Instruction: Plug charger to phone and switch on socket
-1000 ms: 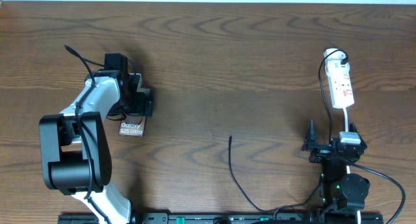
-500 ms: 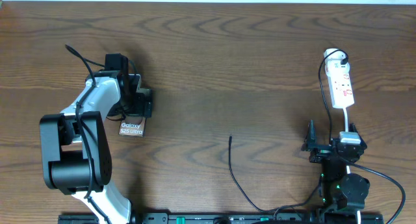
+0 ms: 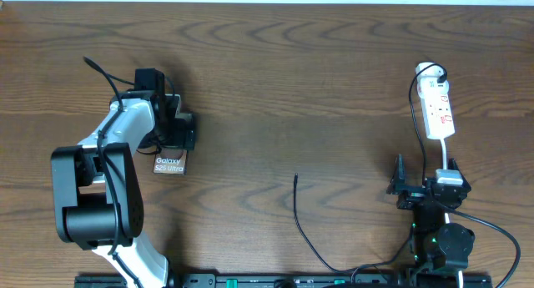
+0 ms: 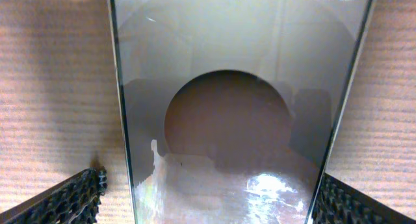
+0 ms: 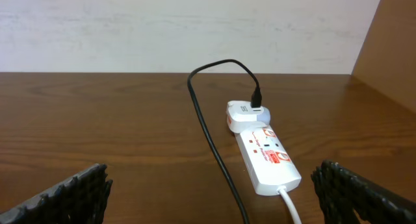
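Observation:
The bronze-brown phone (image 3: 169, 164) lies flat on the table at the left, its "Galaxy" lettering facing up. My left gripper (image 3: 178, 139) is over its middle. In the left wrist view the phone's glossy face (image 4: 234, 87) fills the middle. The left gripper (image 4: 208, 204) is open and straddles the phone, with a gap at the left finger (image 4: 71, 198). The charger cable's tip (image 3: 295, 179) lies free at the table's middle. The white socket strip (image 3: 438, 108) is at the right, also in the right wrist view (image 5: 268, 158). My right gripper (image 3: 425, 178) is open and empty, short of the strip.
A white adapter (image 5: 246, 113) sits plugged in at the strip's far end. The black charger cable (image 5: 211, 143) runs from it past the right gripper and loops along the front edge (image 3: 334, 270). The strip's white cord (image 5: 291, 208) leads toward the right arm. A wall borders the table's far side.

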Controlling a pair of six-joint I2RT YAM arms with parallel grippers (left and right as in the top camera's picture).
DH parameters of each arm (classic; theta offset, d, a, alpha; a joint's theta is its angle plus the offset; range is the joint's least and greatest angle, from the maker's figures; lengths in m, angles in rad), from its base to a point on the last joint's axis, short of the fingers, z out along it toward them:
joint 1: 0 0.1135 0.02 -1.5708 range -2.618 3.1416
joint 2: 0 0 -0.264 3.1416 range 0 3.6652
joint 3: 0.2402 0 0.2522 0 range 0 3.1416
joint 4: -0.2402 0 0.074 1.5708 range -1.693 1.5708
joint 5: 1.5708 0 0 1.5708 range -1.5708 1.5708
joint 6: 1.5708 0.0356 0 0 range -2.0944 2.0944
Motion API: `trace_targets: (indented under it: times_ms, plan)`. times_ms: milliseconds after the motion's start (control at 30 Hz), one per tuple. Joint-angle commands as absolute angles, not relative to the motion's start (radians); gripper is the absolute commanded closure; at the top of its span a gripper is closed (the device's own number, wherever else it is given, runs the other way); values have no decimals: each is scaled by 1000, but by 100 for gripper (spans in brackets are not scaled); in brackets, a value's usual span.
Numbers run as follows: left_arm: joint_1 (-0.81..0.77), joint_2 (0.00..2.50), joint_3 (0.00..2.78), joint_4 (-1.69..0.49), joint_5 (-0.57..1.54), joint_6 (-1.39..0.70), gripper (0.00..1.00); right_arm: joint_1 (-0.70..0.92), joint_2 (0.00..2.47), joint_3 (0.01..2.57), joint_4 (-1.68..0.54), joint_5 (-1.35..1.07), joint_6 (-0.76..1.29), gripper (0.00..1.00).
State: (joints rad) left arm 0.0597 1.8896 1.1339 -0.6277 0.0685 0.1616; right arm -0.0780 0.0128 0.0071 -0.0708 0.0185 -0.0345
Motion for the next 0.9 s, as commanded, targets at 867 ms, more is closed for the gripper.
trace_targets:
  times_ms: [867]
  plan:
    - [-22, 1962, 1113, -615, 29, 216, 2, -69, 10, 5, -75, 17, -39, 1]
